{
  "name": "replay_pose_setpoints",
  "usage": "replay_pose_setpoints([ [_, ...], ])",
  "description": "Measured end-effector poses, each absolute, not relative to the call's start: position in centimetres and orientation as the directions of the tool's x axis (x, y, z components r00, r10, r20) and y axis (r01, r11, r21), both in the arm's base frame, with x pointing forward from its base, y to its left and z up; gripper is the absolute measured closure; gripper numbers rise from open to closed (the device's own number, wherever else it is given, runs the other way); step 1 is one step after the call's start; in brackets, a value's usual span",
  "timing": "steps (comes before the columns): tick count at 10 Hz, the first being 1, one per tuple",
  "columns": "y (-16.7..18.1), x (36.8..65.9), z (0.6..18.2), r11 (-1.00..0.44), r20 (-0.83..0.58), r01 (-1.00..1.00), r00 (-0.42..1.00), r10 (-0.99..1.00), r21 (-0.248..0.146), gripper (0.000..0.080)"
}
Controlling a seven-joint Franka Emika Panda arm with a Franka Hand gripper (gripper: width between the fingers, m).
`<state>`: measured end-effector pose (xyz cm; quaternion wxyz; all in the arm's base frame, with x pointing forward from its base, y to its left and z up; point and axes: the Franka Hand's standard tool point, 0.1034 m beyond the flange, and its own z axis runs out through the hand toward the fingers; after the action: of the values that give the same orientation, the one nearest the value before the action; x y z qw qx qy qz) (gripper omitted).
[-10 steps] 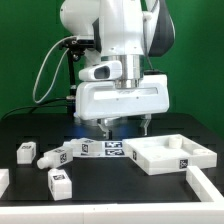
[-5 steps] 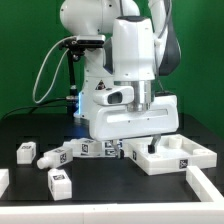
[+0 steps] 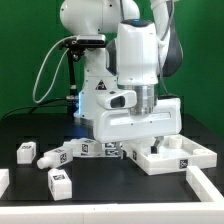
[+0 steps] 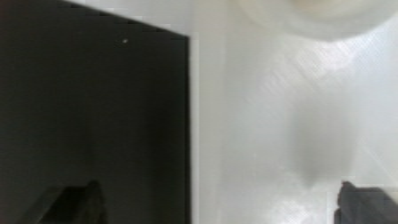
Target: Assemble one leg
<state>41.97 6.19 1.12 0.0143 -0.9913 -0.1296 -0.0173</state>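
Four small white legs with black-and-white tags lie at the exterior view's left: one (image 3: 26, 152), one tilted (image 3: 48, 159), one nearer the front (image 3: 60, 183), and one beside the marker board. My gripper (image 3: 141, 150) is open and low over the near-left corner of the large white square panel (image 3: 175, 156), far from the legs. In the wrist view the gripper (image 4: 217, 208) is open and holds nothing. One dark fingertip (image 4: 71, 205) is over the black table and the other over the white panel (image 4: 294, 120). No leg shows in the wrist view.
The marker board (image 3: 92, 150) lies between the legs and the panel, just left of my gripper. A white rimmed part (image 3: 205, 183) sits at the front right, and another white piece (image 3: 3, 180) at the front left edge.
My gripper has moved toward the exterior view's right and down, from above the marker board to the panel's left corner. The legs and panel have not moved.
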Motion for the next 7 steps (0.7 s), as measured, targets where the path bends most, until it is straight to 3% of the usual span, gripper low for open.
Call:
replay_pose_setpoints([
  [2,6.21,41.95,1.11,-0.966,0.038,0.258,0.966,0.257,-0.024,0.0415],
  [3,6.21,41.95,1.10,-0.966,0.038,0.258,0.966,0.257,-0.024,0.0415],
  [5,6.21,41.95,1.10,-0.966,0.037,0.258,0.966,0.257,-0.024,0.0723],
  [7,6.12,41.91,1.26,-0.966,0.031,0.256,0.966,0.255,-0.025,0.0747],
])
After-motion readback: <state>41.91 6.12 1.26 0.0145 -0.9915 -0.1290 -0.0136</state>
